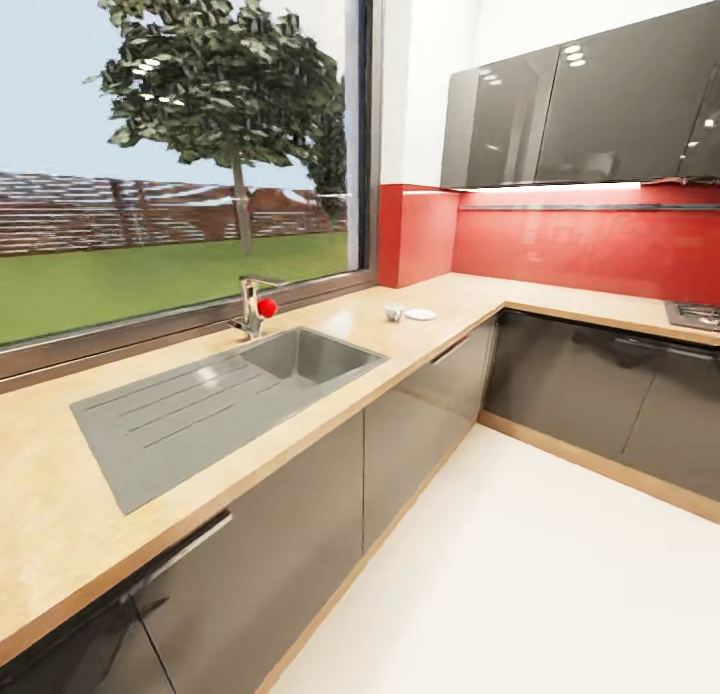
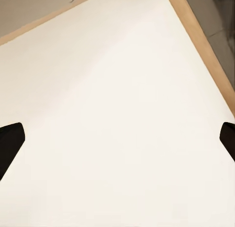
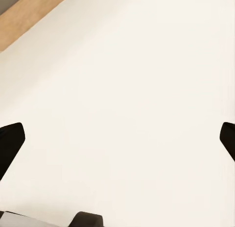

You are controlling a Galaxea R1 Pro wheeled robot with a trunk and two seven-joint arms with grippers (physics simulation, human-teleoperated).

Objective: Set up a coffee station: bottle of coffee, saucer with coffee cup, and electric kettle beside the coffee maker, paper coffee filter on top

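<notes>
A small white coffee cup [image 1: 394,312] and a white saucer [image 1: 421,314] sit side by side, apart, on the wooden countertop [image 1: 60,494] near the corner, in the head view. The coffee maker, the coffee bottle, the filter and the kettle are out of view. My left gripper [image 2: 117,141] hangs open over the white floor, its dark fingertips [image 2: 10,143] at the frame's sides with nothing between them. My right gripper [image 3: 117,143] is open too, above the same pale floor, holding nothing.
A steel sink [image 1: 225,389] with a drainboard and a tap [image 1: 252,309] with a red knob lie under the big window. Dark base cabinets [image 1: 420,434] run along an L-shaped counter. Dark wall cabinets [image 1: 590,99] hang over a red backsplash. A hob [image 1: 697,316] sits at far right.
</notes>
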